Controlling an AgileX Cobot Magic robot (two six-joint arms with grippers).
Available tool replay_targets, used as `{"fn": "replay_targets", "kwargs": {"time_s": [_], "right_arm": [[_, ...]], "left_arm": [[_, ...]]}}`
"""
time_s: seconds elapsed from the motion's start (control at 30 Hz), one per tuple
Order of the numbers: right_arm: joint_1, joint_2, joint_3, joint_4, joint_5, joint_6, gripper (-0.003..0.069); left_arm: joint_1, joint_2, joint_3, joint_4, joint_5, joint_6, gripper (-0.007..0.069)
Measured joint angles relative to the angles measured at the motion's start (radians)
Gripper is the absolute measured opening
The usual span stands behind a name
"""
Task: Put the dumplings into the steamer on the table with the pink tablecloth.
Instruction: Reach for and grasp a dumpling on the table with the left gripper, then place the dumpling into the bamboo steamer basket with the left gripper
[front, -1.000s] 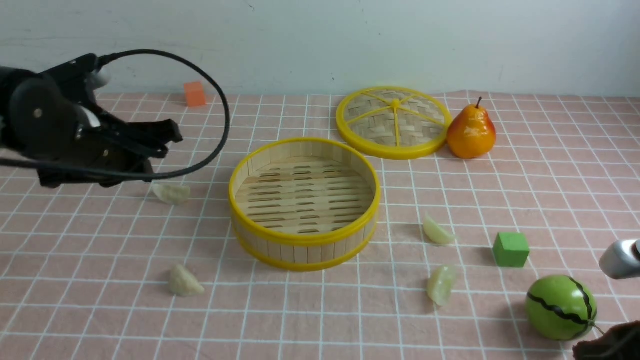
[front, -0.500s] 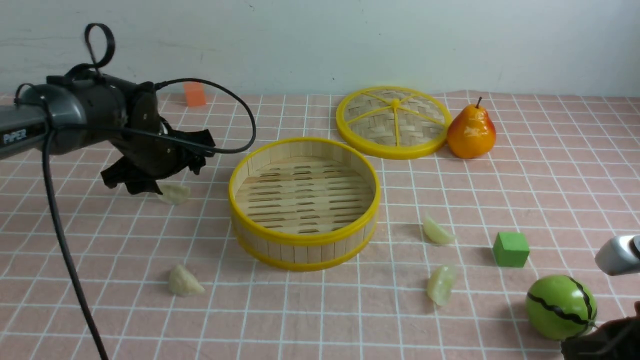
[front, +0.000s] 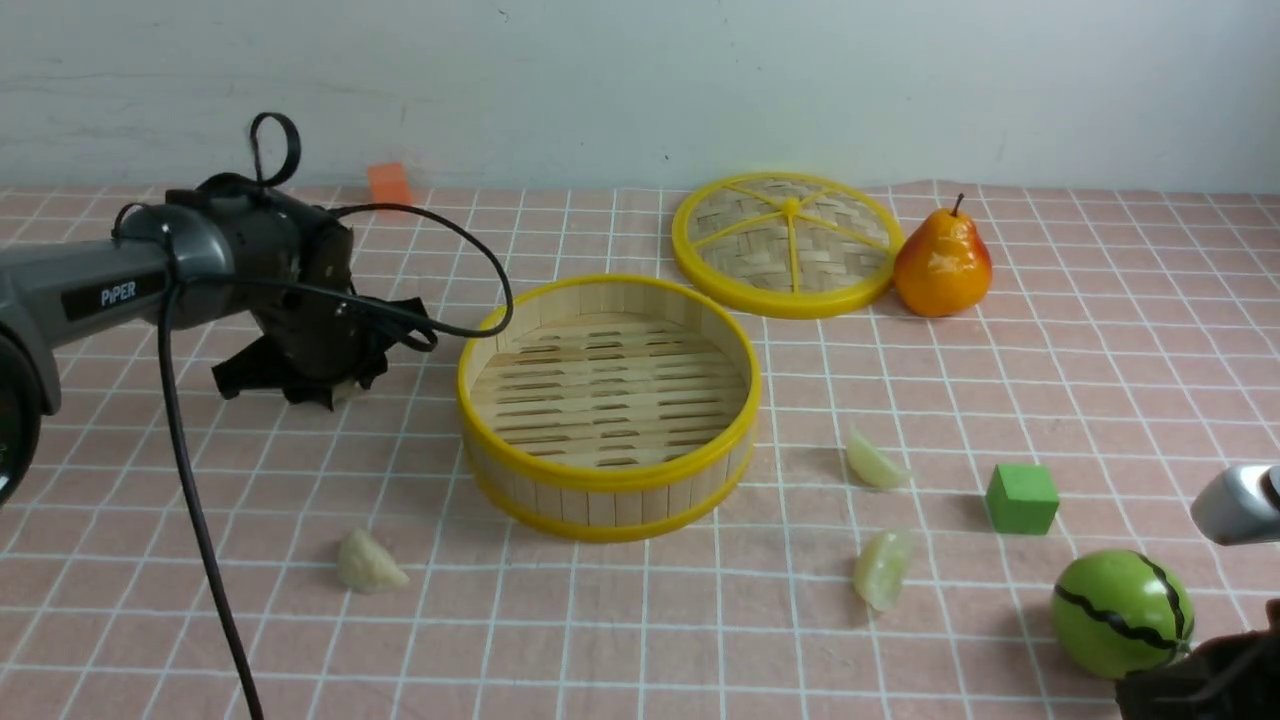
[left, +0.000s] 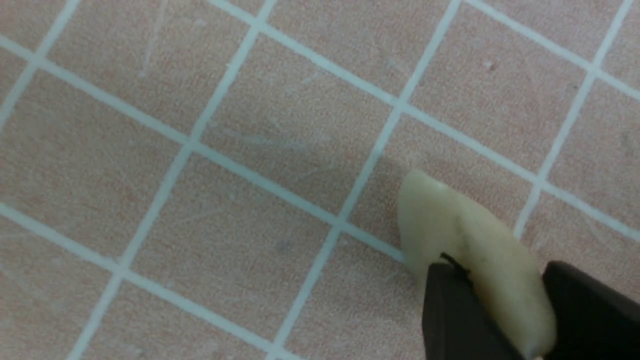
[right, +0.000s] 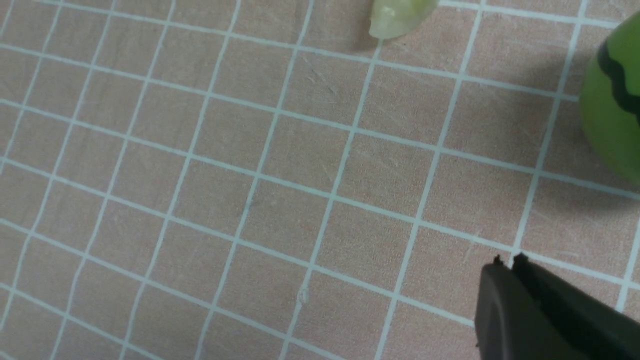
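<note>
The steamer (front: 608, 490) stands empty in the middle of the pink tablecloth (front: 1100, 380). My left gripper (front: 335, 385) is down on the cloth just left of the steamer, its fingers closed on either side of a dumpling (left: 465, 230) that rests on the cloth; the front view hides this dumpling behind the gripper. Three more dumplings lie loose: one front left (front: 368, 563), two right of the steamer (front: 875, 462) (front: 882, 568). My right gripper (right: 507, 261) is shut and empty at the front right corner (front: 1200, 685).
A woven yellow-rimmed lid (front: 787, 243) and a pear (front: 942, 265) sit at the back right. A green cube (front: 1021, 497) and a toy watermelon (front: 1120, 612) lie near my right gripper. An orange cube (front: 389, 184) sits at the back left. The left arm's cable loops toward the steamer.
My left arm has swung forward and down from above onto the dumpling left of the steamer, covering it. The right gripper has barely moved.
</note>
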Motion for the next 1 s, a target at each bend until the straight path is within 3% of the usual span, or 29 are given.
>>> {"fn": "replay_targets", "kwargs": {"time_s": [0.23,0.4,0.57,0.77,0.9,0.93,0.97,1.0], "right_arm": [[0.000,0.000,0.000,0.000,-0.003,0.000,0.0027],[0.000,0.000,0.000,0.000,-0.011,0.000,0.0031],[0.000,0.000,0.000,0.001,-0.014,0.000,0.0031],[0.000,0.000,0.000,0.028,-0.014,0.000,0.0037],[0.000,0.002,0.000,0.032,-0.014,0.000,0.0043],[0.000,0.004,0.000,0.035,-0.014,0.000,0.0043],[0.000,0.004,0.000,0.035,-0.014,0.000,0.0043],[0.000,0.005,0.000,0.035,-0.014,0.000,0.0045]], "left_arm": [[-0.013,-0.113,-0.019,-0.044,0.009,0.127,0.0181],[-0.118,-0.217,-0.025,-0.168,0.051,0.321,0.0181],[-0.224,-0.171,-0.025,-0.236,0.055,0.453,0.0179],[-0.245,-0.050,-0.025,-0.213,-0.026,0.470,0.0178],[-0.241,-0.041,-0.025,-0.201,-0.063,0.473,0.0253],[-0.241,-0.047,-0.025,-0.200,-0.053,0.473,0.0341],[-0.241,-0.048,-0.025,-0.200,-0.045,0.473,0.0351],[-0.241,-0.067,-0.025,-0.202,0.002,0.473,0.0417]]}}
